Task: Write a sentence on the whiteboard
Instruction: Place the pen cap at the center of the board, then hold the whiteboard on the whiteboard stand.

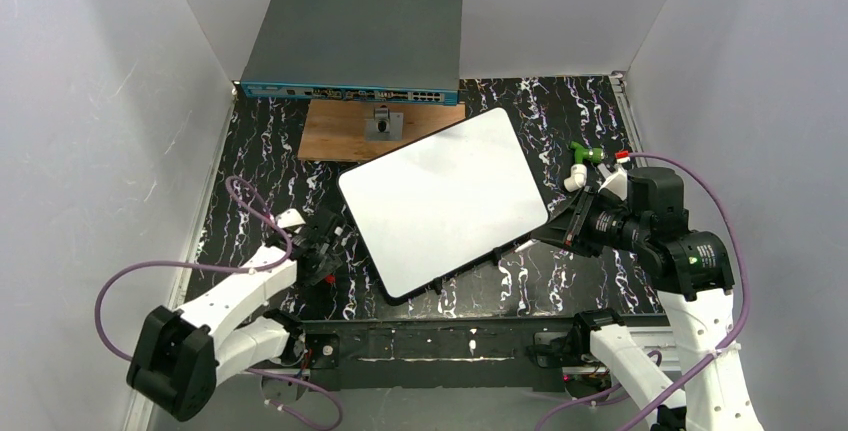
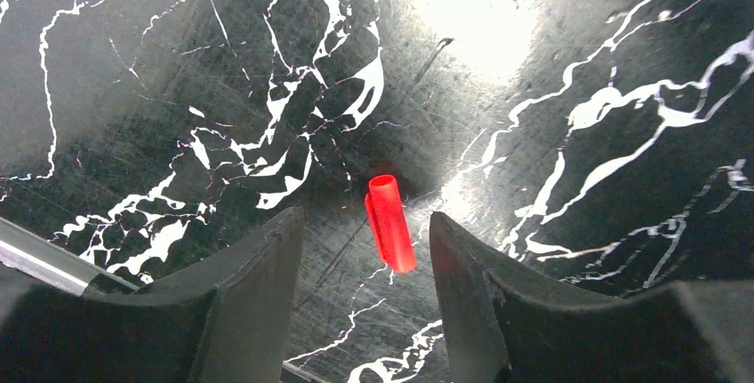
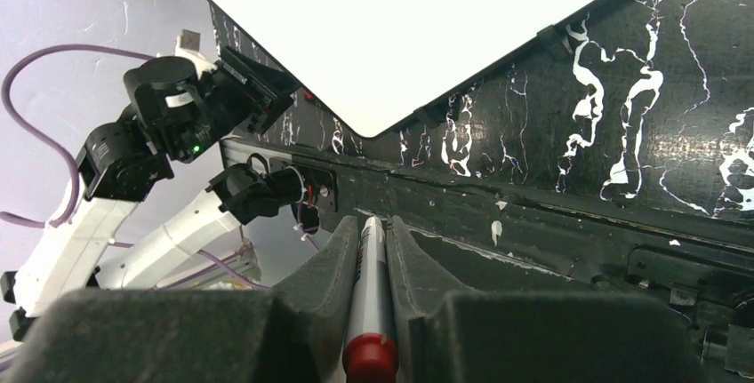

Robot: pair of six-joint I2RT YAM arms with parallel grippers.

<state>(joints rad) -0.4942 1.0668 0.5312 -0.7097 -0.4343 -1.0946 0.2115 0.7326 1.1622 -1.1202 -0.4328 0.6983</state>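
Note:
The whiteboard [image 1: 440, 201] lies tilted on the black marbled table, its surface blank; its near corner shows in the right wrist view [image 3: 427, 27]. My right gripper [image 1: 562, 223] hovers just right of the board's right edge, shut on a grey marker [image 3: 372, 285] with a red end that lies lengthwise between the fingers [image 3: 373, 221]. My left gripper [image 1: 325, 246] is left of the board, open and pointing down at the table. A red marker cap [image 2: 389, 223] lies on the table between its fingertips [image 2: 364, 219], touching neither finger.
A grey network switch [image 1: 355, 46] stands at the back. A brown wooden plate [image 1: 340, 136] with a small grey metal part [image 1: 383, 126] lies in front of it. A green-capped item [image 1: 585, 154] and a white one [image 1: 575, 179] lie right of the board. White walls enclose the table.

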